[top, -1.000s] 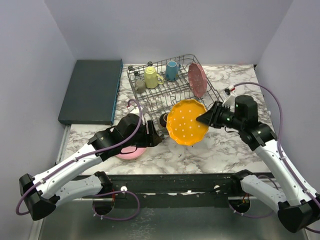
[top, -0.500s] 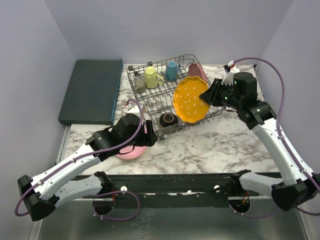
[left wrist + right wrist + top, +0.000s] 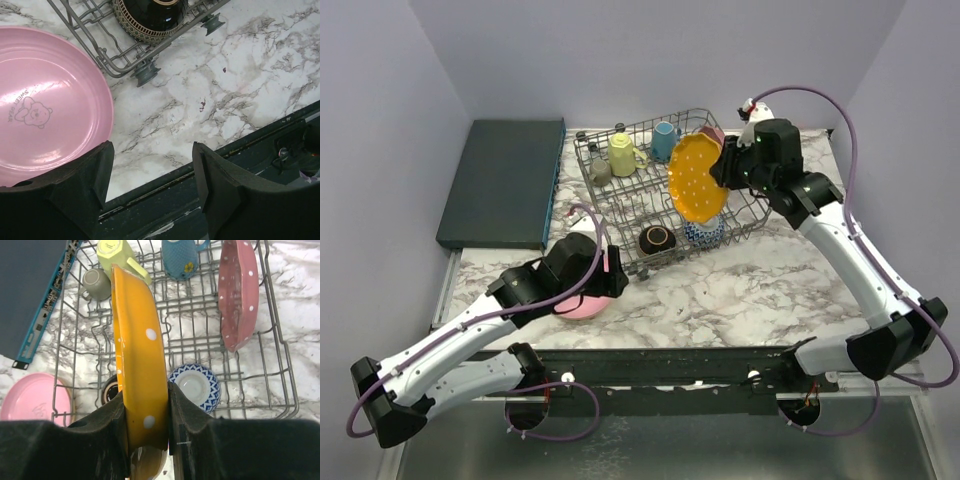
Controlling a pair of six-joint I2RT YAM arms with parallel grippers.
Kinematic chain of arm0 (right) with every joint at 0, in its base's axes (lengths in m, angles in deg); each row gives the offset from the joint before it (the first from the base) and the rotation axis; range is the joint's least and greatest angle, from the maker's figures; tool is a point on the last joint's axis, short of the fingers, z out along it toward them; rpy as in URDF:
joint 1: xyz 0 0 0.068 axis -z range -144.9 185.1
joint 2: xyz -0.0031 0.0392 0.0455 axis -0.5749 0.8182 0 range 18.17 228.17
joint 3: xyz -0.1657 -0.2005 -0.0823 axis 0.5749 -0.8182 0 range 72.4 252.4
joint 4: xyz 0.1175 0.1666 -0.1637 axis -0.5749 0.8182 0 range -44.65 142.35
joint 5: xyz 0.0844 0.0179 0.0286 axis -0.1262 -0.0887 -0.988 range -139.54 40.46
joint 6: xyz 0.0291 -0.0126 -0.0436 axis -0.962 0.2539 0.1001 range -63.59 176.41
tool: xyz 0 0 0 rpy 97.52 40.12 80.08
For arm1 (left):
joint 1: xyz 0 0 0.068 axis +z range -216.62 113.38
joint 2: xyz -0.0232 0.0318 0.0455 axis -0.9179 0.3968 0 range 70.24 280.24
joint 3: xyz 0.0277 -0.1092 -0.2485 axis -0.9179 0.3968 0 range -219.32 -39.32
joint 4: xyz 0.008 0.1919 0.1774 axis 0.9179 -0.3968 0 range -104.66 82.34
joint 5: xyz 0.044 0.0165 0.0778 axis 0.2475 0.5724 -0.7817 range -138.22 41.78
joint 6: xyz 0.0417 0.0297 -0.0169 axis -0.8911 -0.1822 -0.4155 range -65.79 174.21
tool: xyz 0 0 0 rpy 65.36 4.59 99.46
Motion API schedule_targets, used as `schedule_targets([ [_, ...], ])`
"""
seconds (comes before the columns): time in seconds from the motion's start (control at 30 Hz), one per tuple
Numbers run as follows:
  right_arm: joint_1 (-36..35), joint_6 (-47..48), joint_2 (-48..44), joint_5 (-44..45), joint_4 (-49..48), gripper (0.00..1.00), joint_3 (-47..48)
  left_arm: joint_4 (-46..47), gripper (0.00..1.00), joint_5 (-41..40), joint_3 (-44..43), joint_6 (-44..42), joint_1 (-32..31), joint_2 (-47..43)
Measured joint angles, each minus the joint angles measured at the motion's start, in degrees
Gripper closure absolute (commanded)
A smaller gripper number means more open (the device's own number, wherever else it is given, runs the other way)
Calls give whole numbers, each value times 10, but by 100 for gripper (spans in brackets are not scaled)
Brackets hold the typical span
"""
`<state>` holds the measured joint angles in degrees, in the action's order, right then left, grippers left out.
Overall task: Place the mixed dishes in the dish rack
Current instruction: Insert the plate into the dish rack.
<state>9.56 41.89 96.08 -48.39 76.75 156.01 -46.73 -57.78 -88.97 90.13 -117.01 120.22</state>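
Whereas a second ago it hung face-up over the marble table (image 3: 750, 290) off the rack's near right corner, the orange dotted plate (image 3: 697, 178) now stands on edge over the dish rack (image 3: 635, 195) near the dark red plate (image 3: 237, 295), its rim clamped between the narrowly parted fingers of the right gripper (image 3: 728, 165). Below it the blue-white bowl (image 3: 703, 232), hidden before, shows in the rack beside the brown bowl (image 3: 657, 238). At the rack's near left corner the left gripper (image 3: 151, 150) has drawn back slightly and hovers wide open and empty, one finger over the pink plate (image 3: 45, 105) on the table.
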Motion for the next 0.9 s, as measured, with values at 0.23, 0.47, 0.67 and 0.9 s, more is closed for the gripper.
schedule_targets([
  [0.23, -33, 45, 42, 68, -31, 100, 23, -3, 28, -2, 6, -6, 0, -30],
  [0.47, -42, 85, 114, 126, -46, 100, 73, -4, 27, -12, 10, -17, 0, -59],
  [0.67, -44, 106, 160, 170, -56, 100, 98, -4, 26, -15, 19, -22, 0, -61],
  [0.9, -44, 118, 192, 198, -76, 100, 110, -4, 26, -15, 22, -23, 0, -70],
])
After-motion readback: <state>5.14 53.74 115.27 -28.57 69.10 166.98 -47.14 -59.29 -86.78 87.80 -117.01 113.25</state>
